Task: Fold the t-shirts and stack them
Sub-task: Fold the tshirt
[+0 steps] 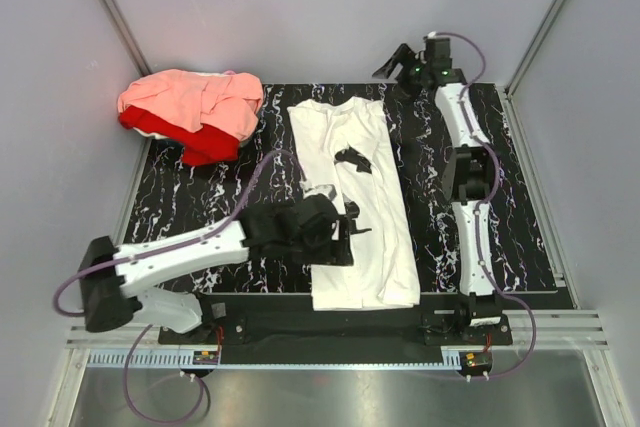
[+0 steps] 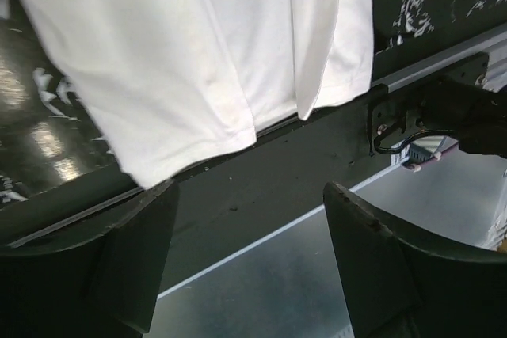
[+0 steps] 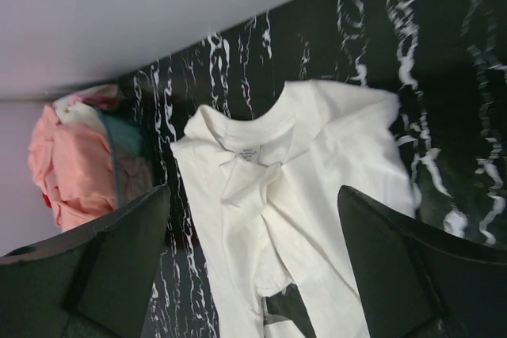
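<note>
My left gripper [image 1: 350, 232] hovers at the left edge of the white short-sleeved cloth t-shirt [image 1: 350, 207], over its near half. The two dark fingers [image 2: 135, 259] stand wide apart with nothing between them. In my left wrist view the shirt's hem [image 2: 198, 53] lies just beyond the fingertips, reaching the near edge of the black, white-veined marbled tabletop [image 1: 200, 207].

The white t-shirt is laid out as a long strip, sides folded inward, its collar at the far end and its hem at the near end. Part of its black graphic print shows around the middle.

My right gripper [image 1: 400, 59] is held up past the white shirt's far right corner, close to the back wall — its jaws also parted and empty. My right wrist view looks down on the collar and neck label [image 3: 293, 180].

To the far left of the white shirt, just beside its collar end but not touching it, sits a crumpled salmon-pink cloth t-shirt [image 1: 190, 102] — heaped on top of a red cloth t-shirt [image 1: 195, 142], whose near edge shows beneath it.
</note>
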### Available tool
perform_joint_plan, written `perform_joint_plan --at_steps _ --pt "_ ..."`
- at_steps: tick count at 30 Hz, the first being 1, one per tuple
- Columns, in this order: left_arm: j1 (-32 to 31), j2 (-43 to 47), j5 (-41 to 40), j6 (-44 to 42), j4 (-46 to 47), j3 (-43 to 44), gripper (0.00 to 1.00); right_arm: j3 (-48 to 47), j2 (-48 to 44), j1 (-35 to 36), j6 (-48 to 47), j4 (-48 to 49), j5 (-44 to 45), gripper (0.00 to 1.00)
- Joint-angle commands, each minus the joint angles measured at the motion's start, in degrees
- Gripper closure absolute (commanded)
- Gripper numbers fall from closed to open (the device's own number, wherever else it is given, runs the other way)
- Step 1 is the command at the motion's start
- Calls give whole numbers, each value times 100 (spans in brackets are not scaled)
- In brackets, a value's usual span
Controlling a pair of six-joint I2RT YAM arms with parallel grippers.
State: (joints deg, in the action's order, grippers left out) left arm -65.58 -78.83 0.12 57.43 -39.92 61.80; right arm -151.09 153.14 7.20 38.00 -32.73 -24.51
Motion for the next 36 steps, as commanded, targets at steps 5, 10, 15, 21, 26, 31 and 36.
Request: perform_joint_plan --at_steps 5,10,15,21,26,31,36 --pt "791 1044 -1060 -583 -843 -386 20 1672 -2593 -237 -556 -162 550 6" --pt "1126 1020 -979 -978 0 -783 21 4267 -4685 -228 -636 -419 984 11" --pt "2153 203 -373 -1681 634 -189 24 7054 -6354 123 -495 -637 1106 21" --pt "2840 -2168 -47 -2403 530 2314 28 8780 -7675 1114 -126 -1067 1641 31" --pt "3007 -4585 155 -2877 -384 6119 30 9562 -8370 1336 23 -1543 2143 32" --pt "3095 -6223 452 -3220 -83 8182 30 10151 -8950 1450 137 -1718 1994 36" --pt "3130 -6441 830 -2931 1346 7345 30 10284 -9504 1556 217 -2000 1950 36"
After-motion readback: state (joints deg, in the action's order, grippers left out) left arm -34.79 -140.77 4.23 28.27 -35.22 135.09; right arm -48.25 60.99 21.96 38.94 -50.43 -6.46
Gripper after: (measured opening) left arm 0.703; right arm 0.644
